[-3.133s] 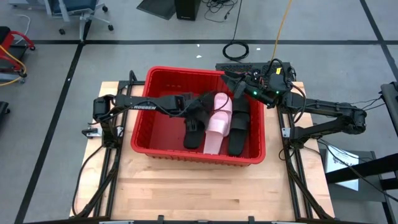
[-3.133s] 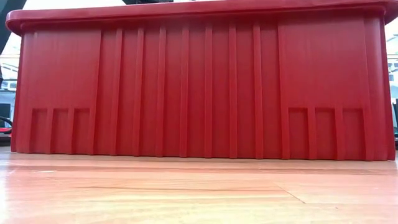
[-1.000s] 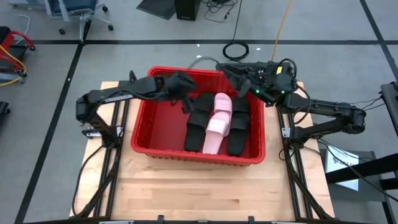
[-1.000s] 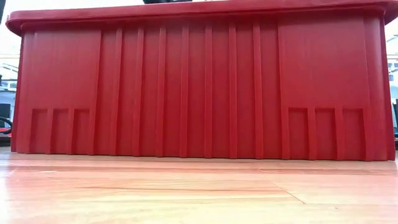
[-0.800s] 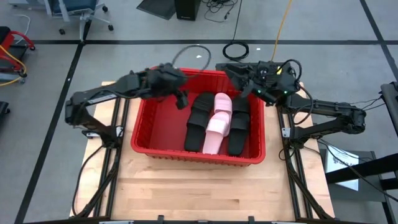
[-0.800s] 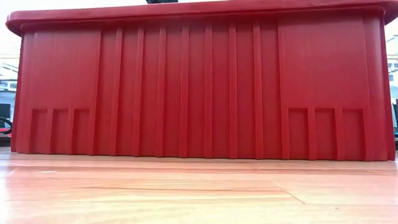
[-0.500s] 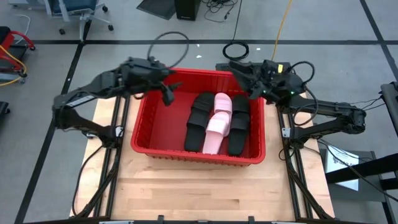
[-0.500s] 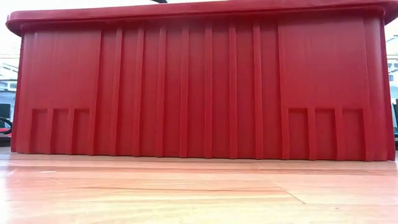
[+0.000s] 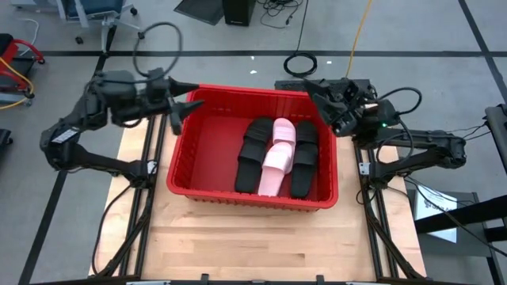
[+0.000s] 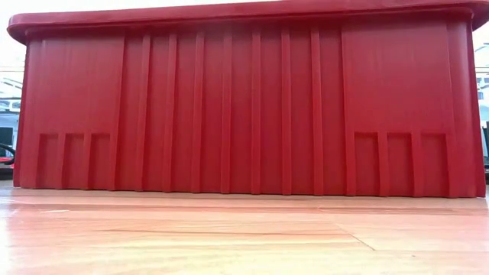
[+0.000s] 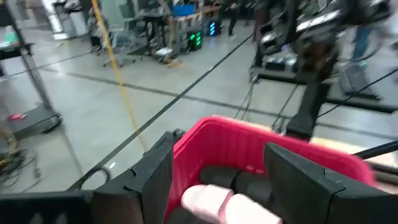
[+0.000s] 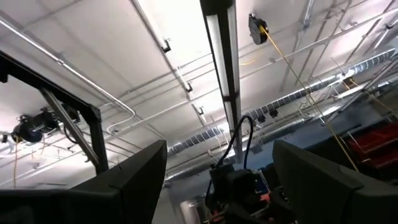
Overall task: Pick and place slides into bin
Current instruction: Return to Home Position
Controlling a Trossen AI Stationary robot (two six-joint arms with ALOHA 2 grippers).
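With the left gripper (image 9: 181,111) and right gripper (image 9: 319,96) spread and empty, retract each arm clear of the bin (image 9: 253,93) rim near its fingers (image 11: 149,180).

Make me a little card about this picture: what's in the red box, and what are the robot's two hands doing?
Bin: red crate on the wooden table
Black slides: inside the bin
Pink slides: inside the bin, between black ones
Left gripper: by the bin's far left corner, jaws open, empty
Right gripper: at the bin's far right corner, jaws open, empty
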